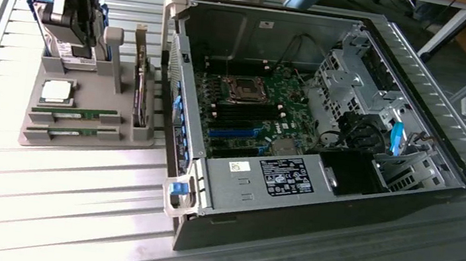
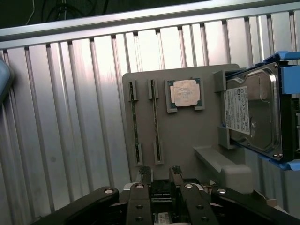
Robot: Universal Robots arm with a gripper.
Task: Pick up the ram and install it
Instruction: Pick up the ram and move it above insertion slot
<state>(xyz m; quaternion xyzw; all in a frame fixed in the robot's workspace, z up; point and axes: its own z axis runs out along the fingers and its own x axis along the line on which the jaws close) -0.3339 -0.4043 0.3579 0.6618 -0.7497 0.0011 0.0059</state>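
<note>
The ram [image 1: 75, 113] sits on edge in a slot of the grey holder [image 1: 36, 140], its twin [image 1: 73, 131] just beside it and the silver processor [image 1: 57, 90] next along. The holder lies on the slatted table [image 1: 71, 217] beside the open computer case [image 1: 236, 184]. The pincer [image 2: 159, 174] hangs above the holder, part open and empty. This looks like the approach: nothing is picked up yet. Gripping calls for squaring the fingers across one stick's thin edge, clear of the twin.
</note>
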